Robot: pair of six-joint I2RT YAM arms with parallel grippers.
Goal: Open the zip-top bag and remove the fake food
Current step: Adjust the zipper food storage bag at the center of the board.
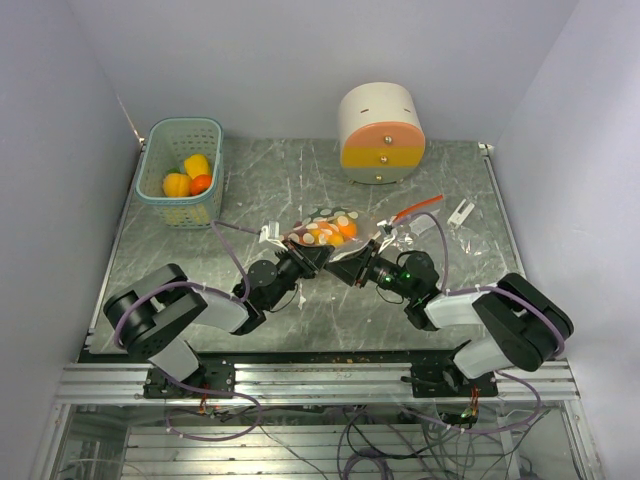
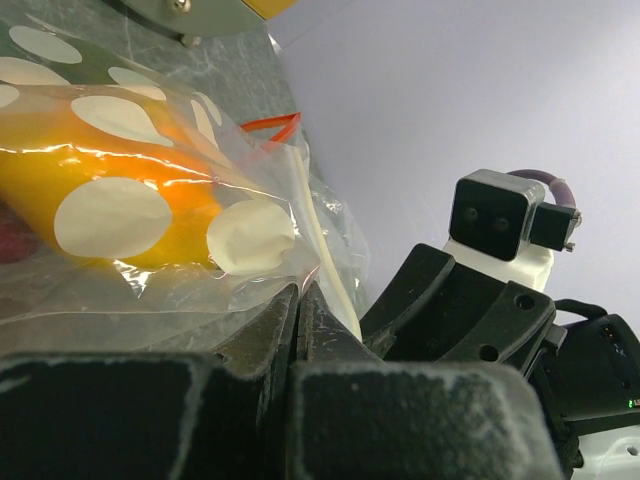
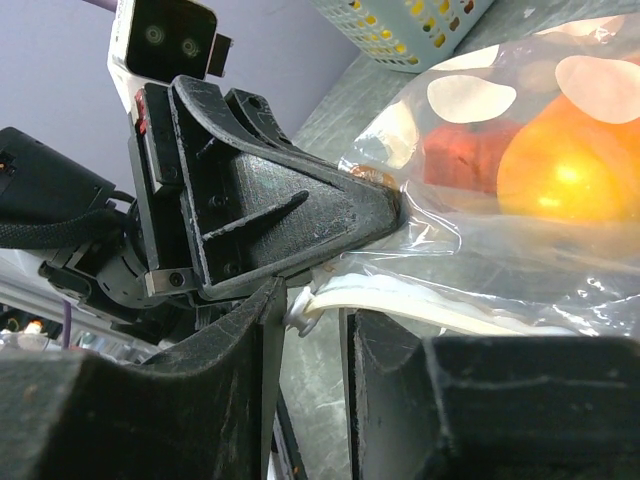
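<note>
Advice for parting the zip seam

Both my arms meet at the near edge of the zip-top bag. It lies about in the middle of the counter, well apart from the green basket and from the round container. The fake food is inside the bag: orange, yellow and red pieces behind clear film with white dots.

My left pincer is clenched on a fold of the film, just beside the white zip strip. My right pincer has its jaws a little apart, with the end of this strip between them. I cannot tell if it really presses the strip or only stands around it.

To do this step well, I think each pincer must catch only one lip of the mouth. If one of them takes both layers, the pull will drag the whole bag and not open it. So the right pincer should first close firmly on its own lip, close to the strip. Then the two should move away from each other slowly, across the strip and not along it. The film looks slippery, so a small bite may slide out.

The long axis of the bag runs roughly left to right across the counter, a little slanted. Judging from the strip, the mouth is on the near right side, toward my right arm, and the closed end points to the far left.
</note>
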